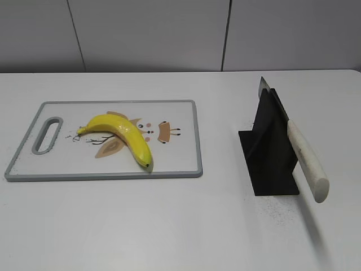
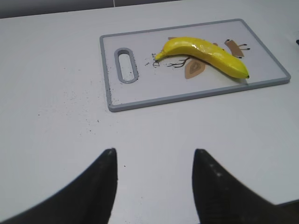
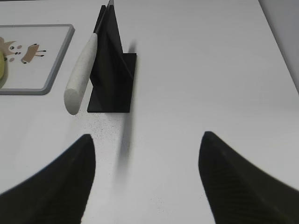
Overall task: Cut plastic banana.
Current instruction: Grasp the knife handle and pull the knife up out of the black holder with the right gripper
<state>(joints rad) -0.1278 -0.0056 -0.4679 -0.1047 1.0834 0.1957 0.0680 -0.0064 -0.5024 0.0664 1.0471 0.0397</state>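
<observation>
A yellow plastic banana (image 1: 125, 134) lies on a white cutting board (image 1: 180, 164) with a grey rim, left of centre; it also shows in the left wrist view (image 2: 205, 53). A knife with a white handle (image 1: 306, 161) rests slanted in a black stand (image 1: 271, 152) on the right, handle toward the front; it also shows in the right wrist view (image 3: 80, 74). My left gripper (image 2: 154, 156) is open and empty over bare table, short of the board (image 2: 187, 95). My right gripper (image 3: 147, 142) is open and empty, just short of the stand (image 3: 112, 79). Neither gripper shows in the exterior view.
The white table reaches to a grey wall at the back. The board has a handle slot (image 1: 48, 135) at its left end and a printed cartoon under the banana. Dark specks lie on the table near the stand and the board.
</observation>
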